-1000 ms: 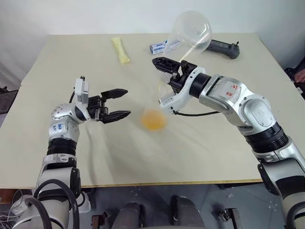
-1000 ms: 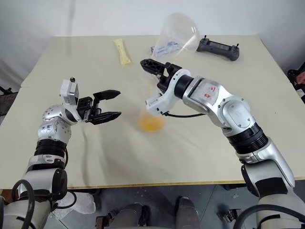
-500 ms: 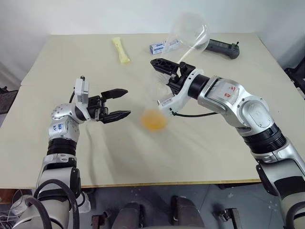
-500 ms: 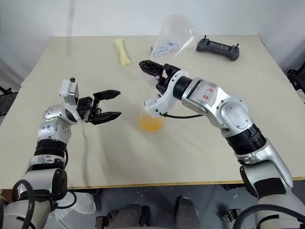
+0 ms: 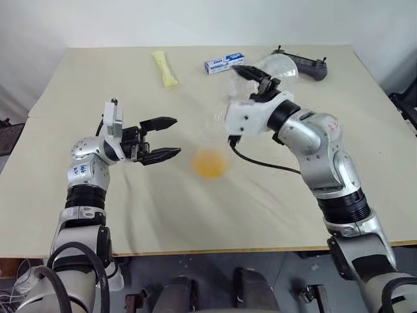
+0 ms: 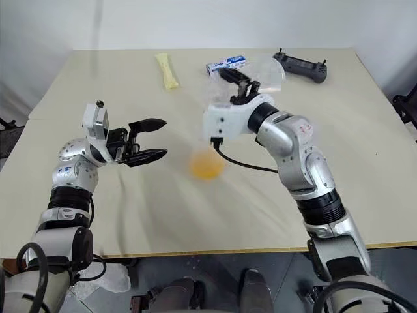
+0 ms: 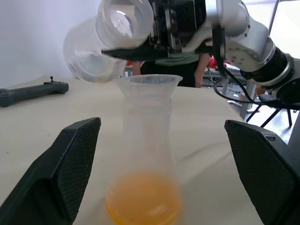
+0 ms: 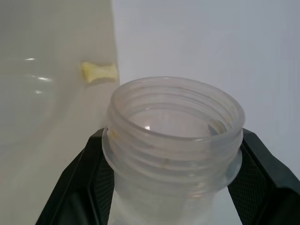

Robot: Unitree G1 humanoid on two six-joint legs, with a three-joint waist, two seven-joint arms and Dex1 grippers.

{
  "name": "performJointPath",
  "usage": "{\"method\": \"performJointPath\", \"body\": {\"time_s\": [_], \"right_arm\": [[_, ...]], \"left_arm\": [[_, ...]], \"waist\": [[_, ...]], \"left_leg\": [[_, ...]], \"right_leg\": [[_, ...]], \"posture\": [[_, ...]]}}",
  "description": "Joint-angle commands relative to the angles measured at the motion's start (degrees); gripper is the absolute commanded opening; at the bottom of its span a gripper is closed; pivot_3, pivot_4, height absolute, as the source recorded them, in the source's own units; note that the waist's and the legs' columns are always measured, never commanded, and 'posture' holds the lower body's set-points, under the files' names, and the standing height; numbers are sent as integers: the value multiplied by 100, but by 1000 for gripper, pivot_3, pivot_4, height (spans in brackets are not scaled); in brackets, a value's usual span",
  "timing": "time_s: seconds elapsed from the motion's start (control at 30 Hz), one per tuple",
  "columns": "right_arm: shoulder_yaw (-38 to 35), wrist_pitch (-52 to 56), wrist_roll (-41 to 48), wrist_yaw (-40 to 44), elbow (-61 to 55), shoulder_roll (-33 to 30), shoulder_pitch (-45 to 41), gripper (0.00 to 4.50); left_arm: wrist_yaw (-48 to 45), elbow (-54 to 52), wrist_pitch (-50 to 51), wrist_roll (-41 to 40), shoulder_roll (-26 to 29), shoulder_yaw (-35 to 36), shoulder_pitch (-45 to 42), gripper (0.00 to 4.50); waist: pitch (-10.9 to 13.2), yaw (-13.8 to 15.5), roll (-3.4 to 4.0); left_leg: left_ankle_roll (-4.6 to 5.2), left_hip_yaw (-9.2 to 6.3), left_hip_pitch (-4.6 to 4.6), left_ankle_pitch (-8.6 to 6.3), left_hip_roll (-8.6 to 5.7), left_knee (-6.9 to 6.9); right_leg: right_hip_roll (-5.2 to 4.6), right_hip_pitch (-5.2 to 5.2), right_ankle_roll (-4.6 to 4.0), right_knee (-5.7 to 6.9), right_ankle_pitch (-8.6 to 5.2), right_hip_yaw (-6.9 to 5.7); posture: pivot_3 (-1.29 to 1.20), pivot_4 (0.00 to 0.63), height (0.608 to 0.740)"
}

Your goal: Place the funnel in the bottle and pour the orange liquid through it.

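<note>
While the head views a second ago have the clear flask [image 5: 279, 65] tipped high with its wide base up over the bottle [image 5: 216, 127], they now show the right gripper [image 5: 247, 72] rolled back and drawn a little to the right. The flask lies lower, towards the controller [image 5: 311, 65] at the far edge of the table [image 5: 98, 85]. The orange liquid [image 5: 210, 163] sits as a pool in the bottle's base. The left gripper [image 5: 174, 135] hovers just beside the bottle with its jaws spread and nothing between them, in the same place as before.

In the left wrist view, the funnel [image 7: 148, 86] is seated in the bottle's mouth. The flask hangs close above and behind it, looking empty, and the liquid fills the bottle's bottom.

In the right wrist view, the right gripper's fingers [image 8: 79, 187] are clenched on the flask's threaded neck, with no orange visible inside it.

I judge the pour finished. What is left is setting the flask down without knocking the funnel.
</note>
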Motion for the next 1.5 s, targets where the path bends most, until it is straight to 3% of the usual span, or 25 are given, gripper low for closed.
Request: {"method": "performJointPath", "body": {"time_s": [0.03,0.27,0.6,0.9,1.07,1.1,1.5], "right_arm": [[-782,958,1010,176,-477,241,74,2771],[-2109,2490,2605,-89,-262,455,90,2771],[-3498,2235,4050,-587,1062,175,396,2771],[-3209,1625,4272,-695,1410,-58,851,2771],[-3030,1488,4388,-687,1293,-166,1006,4339],[-2994,1495,4413,-685,1250,-201,1004,4440],[-2954,1454,4946,-488,1237,-803,419,4440]], "left_arm": [[21,-225,22,-20,52,21,11,4500],[145,-418,131,4,79,4,151,4500],[353,-711,288,28,123,-37,317,4500],[476,-750,355,99,175,-48,273,4500],[566,-765,384,205,212,-105,302,4500],[599,-768,399,220,212,-115,306,4500],[1065,-800,598,351,261,-188,271,4500]], "waist": [[0,6,0],[0,5,0],[0,12,0],[0,-15,0],[0,-10,0],[0,-2,0],[0,11,0]], "left_leg": [[0,-3,0,0,0,1],[0,-11,0,0,-6,2],[1,-9,8,0,-10,-2],[1,8,16,0,-7,-7],[1,9,17,0,-8,-6],[1,9,17,0,-8,-6],[3,8,17,1,-11,-4]], "right_leg": [[0,1,0,0,0,0],[-5,1,0,10,0,1],[-10,2,0,16,0,3],[-11,0,0,17,0,5],[-12,1,0,17,0,7],[-12,1,0,17,0,7],[-15,3,0,17,0,7]], "posture": [[0,150,740],[0,150,740],[0,150,740],[0,150,740],[0,150,740],[0,150,740],[0,150,740]]}}
